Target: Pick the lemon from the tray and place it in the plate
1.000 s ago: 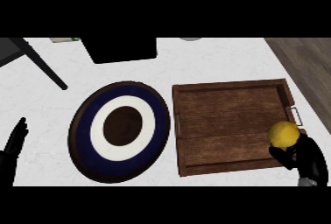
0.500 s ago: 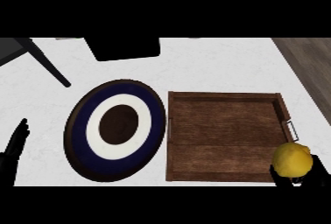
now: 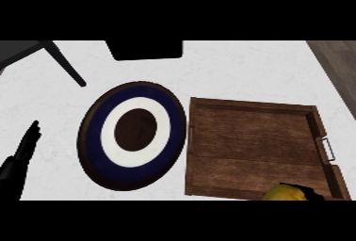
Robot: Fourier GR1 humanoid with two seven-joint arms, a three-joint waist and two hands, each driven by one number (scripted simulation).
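The lemon (image 3: 281,194) is seen at 5 o'clock in the head view, over the near right corner of the wooden tray (image 3: 250,141), where it is clasped by the right hand (image 3: 302,187), whose black fingers are curled over its top and right side. The round plate (image 3: 104,110), ringed in dark blue and white with a brown centre, is laid on the white worktop (image 3: 230,70) just beside the tray, at its 9 o'clock. The left hand (image 3: 21,157) is rested at 8 o'clock with fingers straight and together, nothing being held.
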